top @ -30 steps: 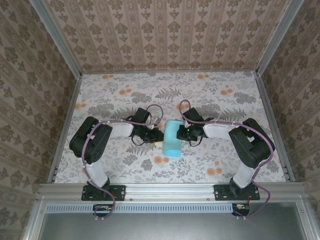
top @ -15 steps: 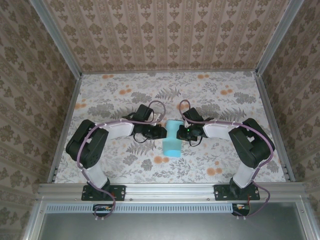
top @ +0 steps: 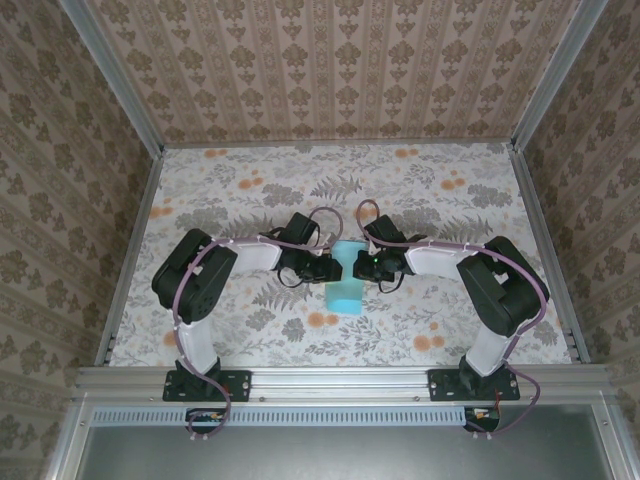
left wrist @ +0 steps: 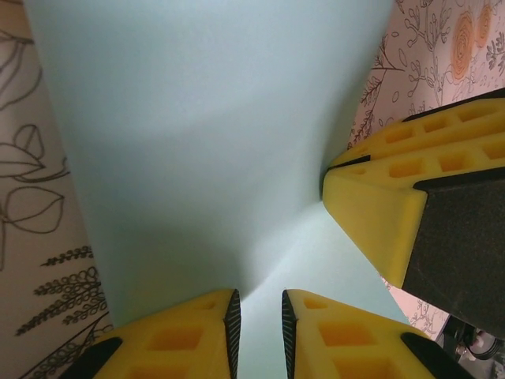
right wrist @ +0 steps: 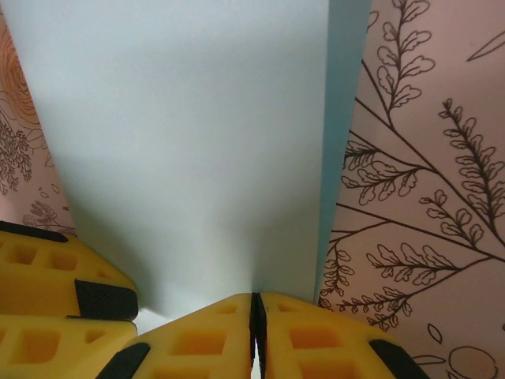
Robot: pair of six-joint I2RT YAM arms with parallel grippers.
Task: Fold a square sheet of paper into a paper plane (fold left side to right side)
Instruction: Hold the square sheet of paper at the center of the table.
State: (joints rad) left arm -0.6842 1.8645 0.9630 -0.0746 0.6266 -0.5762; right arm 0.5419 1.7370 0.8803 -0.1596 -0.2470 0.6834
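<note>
In the top view the left arm point(top: 200, 285) bends in from the left of the frame and puts the left gripper point(top: 326, 268) at the left edge of the sheet of paper point(top: 347, 290). The sheet lies at the middle of the floral table point(top: 250, 190), folded into a narrow, light cyan rectangle.

In the left wrist view this claw's two yellow fingertips point(left wrist: 197, 335) sit at the bottom edge. They are slightly parted, with a narrow gap and paper showing through it. Whether they touch the sheet I cannot tell. A soft ridge in the paper runs from that gap up toward the right, where one yellow finger point(left wrist: 371, 205) of the other claw rests its tip on the sheet.

Back in the top view, the right gripper point(top: 362, 266) meets the sheet's right edge, facing the left one across the paper. The right arm point(top: 490, 280) reaches in from the right.

In the right wrist view its fingertips at bottom centre are close together with only a thin dark seam between them. The paper's top layer runs down to that seam, and this claw is nearly closed, pressing on the sheet. A lower layer shows as a darker strip along the right.
</note>
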